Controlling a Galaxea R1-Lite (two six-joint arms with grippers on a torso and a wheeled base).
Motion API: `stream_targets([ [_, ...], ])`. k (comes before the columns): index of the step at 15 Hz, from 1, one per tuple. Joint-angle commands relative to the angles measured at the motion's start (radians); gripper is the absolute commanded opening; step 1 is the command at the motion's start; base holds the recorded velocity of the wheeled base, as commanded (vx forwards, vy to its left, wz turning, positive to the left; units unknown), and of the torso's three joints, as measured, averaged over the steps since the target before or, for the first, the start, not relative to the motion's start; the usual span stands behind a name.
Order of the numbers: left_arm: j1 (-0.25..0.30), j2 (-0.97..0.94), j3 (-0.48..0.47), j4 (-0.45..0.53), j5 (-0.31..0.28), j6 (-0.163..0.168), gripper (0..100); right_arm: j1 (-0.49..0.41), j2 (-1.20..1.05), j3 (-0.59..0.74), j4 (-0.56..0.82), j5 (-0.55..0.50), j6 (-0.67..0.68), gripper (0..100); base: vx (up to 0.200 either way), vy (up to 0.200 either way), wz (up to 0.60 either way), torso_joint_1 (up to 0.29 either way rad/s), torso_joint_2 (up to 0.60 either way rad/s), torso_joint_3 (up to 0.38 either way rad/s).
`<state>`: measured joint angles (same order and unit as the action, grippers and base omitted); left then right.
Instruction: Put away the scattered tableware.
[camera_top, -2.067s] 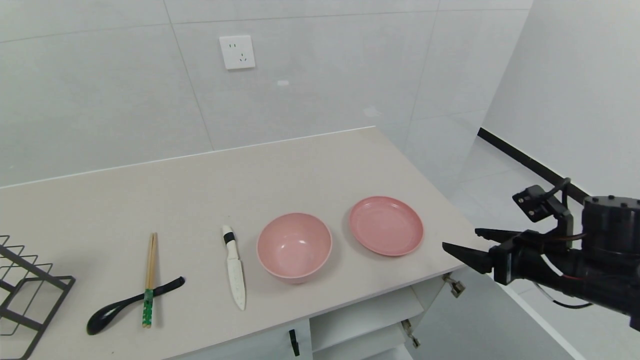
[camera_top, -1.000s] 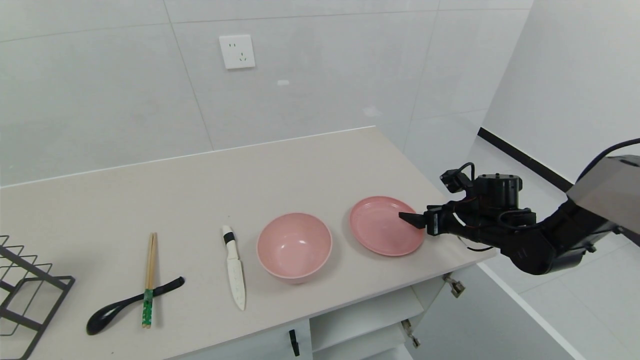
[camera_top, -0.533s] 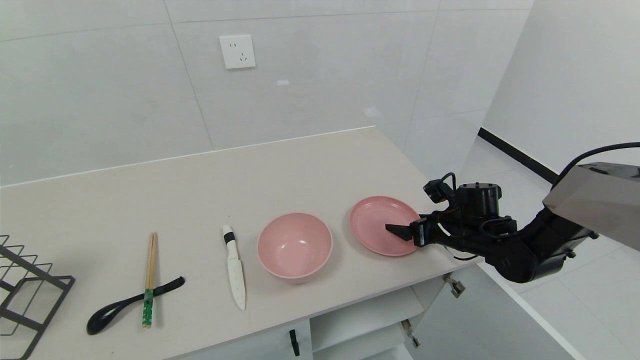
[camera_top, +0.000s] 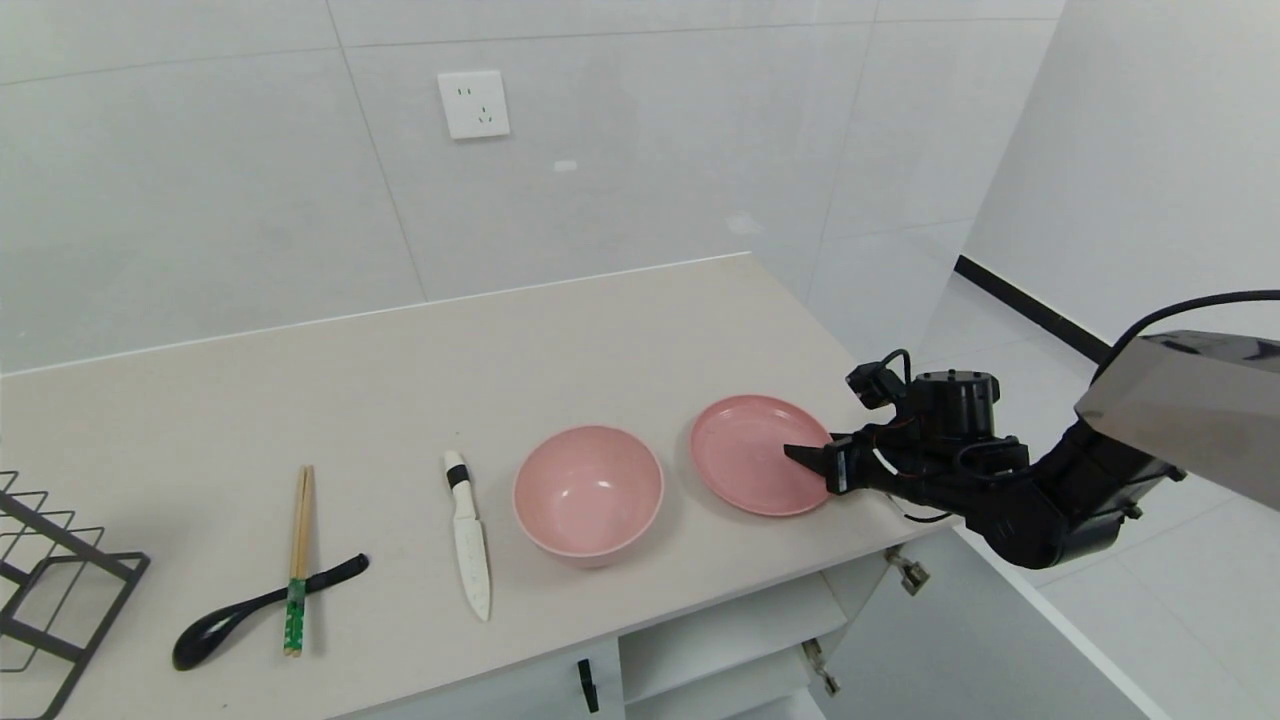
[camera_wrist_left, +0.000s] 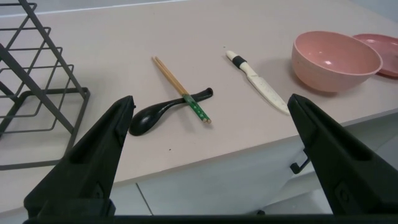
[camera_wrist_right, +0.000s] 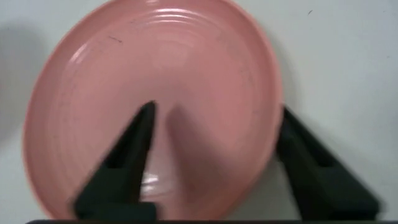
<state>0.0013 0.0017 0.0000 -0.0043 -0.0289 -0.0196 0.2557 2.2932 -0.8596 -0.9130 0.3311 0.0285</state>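
A pink plate (camera_top: 750, 455) lies near the right end of the counter. My right gripper (camera_top: 815, 465) is at its right rim and open. In the right wrist view, one finger (camera_wrist_right: 124, 168) is over the plate (camera_wrist_right: 155, 81) and the other finger (camera_wrist_right: 317, 168) is outside the rim. Left of the plate sit a pink bowl (camera_top: 588, 490), a white knife (camera_top: 468, 535), wooden chopsticks (camera_top: 299, 555) and a black spoon (camera_top: 250, 608). My left gripper (camera_wrist_left: 210, 102) hangs wide open off the counter's front edge, facing the spoon (camera_wrist_left: 163, 112) and chopsticks (camera_wrist_left: 180, 87), holding nothing.
A black wire rack (camera_top: 50, 580) stands at the counter's left front corner. Below the counter an open cabinet (camera_top: 720, 640) shows white shelves. A tiled wall with a socket (camera_top: 473, 103) backs the counter. The counter's right edge drops off just past the plate.
My right arm came in from the right and brought its open fingers over the plate's right rim. In the last half second the plate shifted slightly left.
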Motion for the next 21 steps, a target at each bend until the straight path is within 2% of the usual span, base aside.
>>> stream_targets([
  [1, 0.000, 0.001, 0.000, 0.000, 0.000, 0.000, 100, -0.006, 0.014, 0.002, 0.006, -0.001, -0.001, 0, 0.000, 0.000, 0.00, 0.000, 0.00, 0.000],
  [7, 0.000, 0.001, 0.000, 0.000, -0.002, -0.002, 100, -0.044, 0.019, 0.001, -0.006, -0.030, -0.015, 0, 0.000, 0.000, 0.00, 0.000, 0.00, 0.000],
  [9, 0.000, 0.001, 0.000, 0.000, -0.005, -0.005, 100, -0.043, -0.052, 0.011, -0.107, -0.046, -0.021, 0, 0.000, 0.000, 0.00, 0.000, 0.00, 0.000],
  [12, 0.000, 0.001, 0.000, 0.000, -0.006, -0.002, 100, -0.038, -0.150, 0.030, -0.181, -0.087, -0.055, 0, 0.000, 0.000, 0.00, 0.000, 0.00, 0.000],
  [18, 0.000, 0.001, 0.000, 0.000, -0.009, 0.009, 100, -0.030, -0.368, 0.283, -0.385, -0.087, -0.056, 0, 0.000, 0.000, 0.00, 0.000, 0.00, 0.000],
  [19, 0.000, 0.001, 0.000, 0.000, -0.006, 0.009, 100, -0.032, -0.448, 0.381, -0.438, -0.089, -0.048, 0, 0.000, 0.000, 0.00, 0.000, 0.00, 0.000],
  [21, 0.002, 0.001, 0.000, 0.000, -0.005, 0.010, 100, -0.043, -0.537, 0.456, -0.449, -0.089, -0.042, 0, 0.000, 0.000, 0.00, 0.000, 0.00, 0.000],
])
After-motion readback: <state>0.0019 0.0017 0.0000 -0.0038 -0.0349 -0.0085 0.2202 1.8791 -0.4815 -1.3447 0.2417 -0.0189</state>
